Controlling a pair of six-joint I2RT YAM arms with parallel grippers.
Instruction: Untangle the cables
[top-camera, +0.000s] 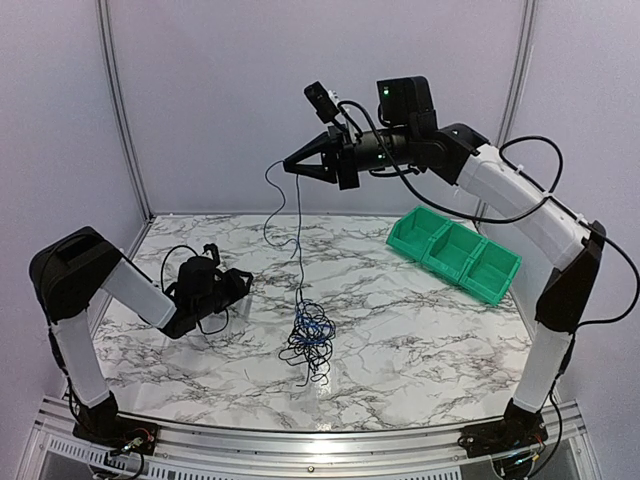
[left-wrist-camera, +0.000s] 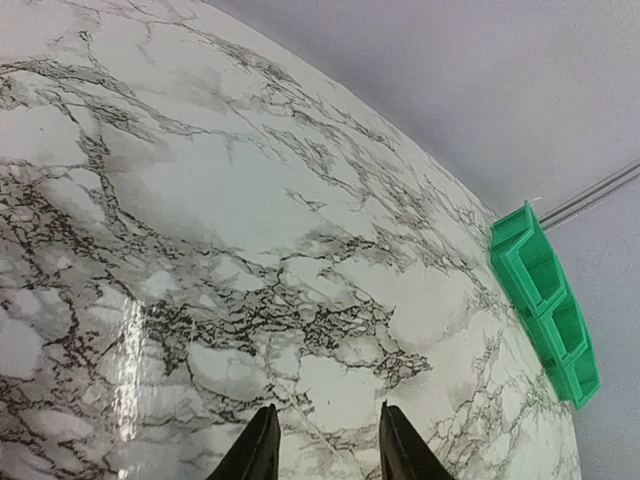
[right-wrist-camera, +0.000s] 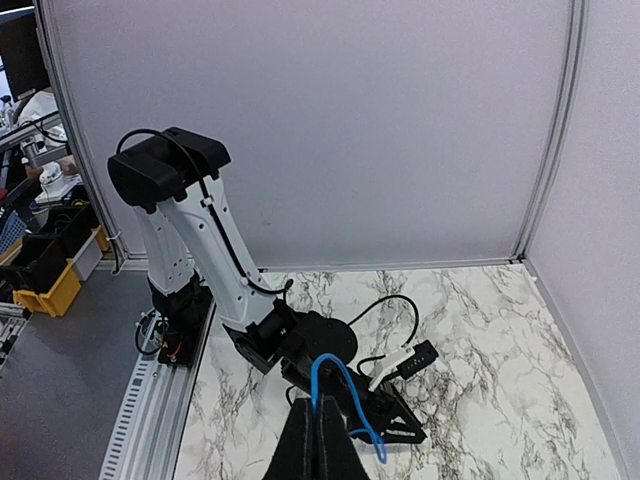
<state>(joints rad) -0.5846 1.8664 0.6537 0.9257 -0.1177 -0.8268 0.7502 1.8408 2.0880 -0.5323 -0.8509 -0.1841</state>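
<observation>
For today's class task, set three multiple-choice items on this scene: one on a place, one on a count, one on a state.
1. Where is the tangled wad of thin blue and black cables?
A on the floor
B on the white marble-patterned table
C on the back wall

2. How many compartments has the green plastic bin?
A two
B three
C five

3. How are the right arm's fingers?
A open and empty
B resting on the table
C shut on a blue cable strand, raised high

Answers:
1 B, the wad sits on the marble mid-table.
2 B, three pockets show in the top view.
3 C, the right wrist view shows the strand pinched between closed fingers, and the top view shows them high above the table.
</observation>
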